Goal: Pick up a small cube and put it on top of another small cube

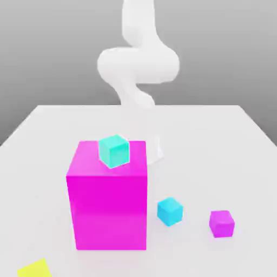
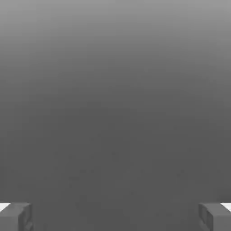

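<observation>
The small sky-blue cube (image 1: 170, 211) rests on the white table (image 1: 48, 135), just off the big magenta cube's lower corner on the exterior view's right. A greener turquoise small cube (image 1: 114, 151) sits on top of the big magenta cube (image 1: 108, 200). A small magenta cube (image 1: 222, 223) lies further to the exterior view's right. My white arm (image 1: 138, 65) curls up at the back of the table, behind the big cube and well away from the small cubes. In the hand view my gripper (image 2: 115, 217) is open, its fingertips (image 2: 18, 217) far apart, with plain grey background between them.
A yellow block (image 1: 35, 268) pokes in at the near corner on the exterior view's left. The big magenta cube stands tall in the middle of the table, between the arm and the near edge.
</observation>
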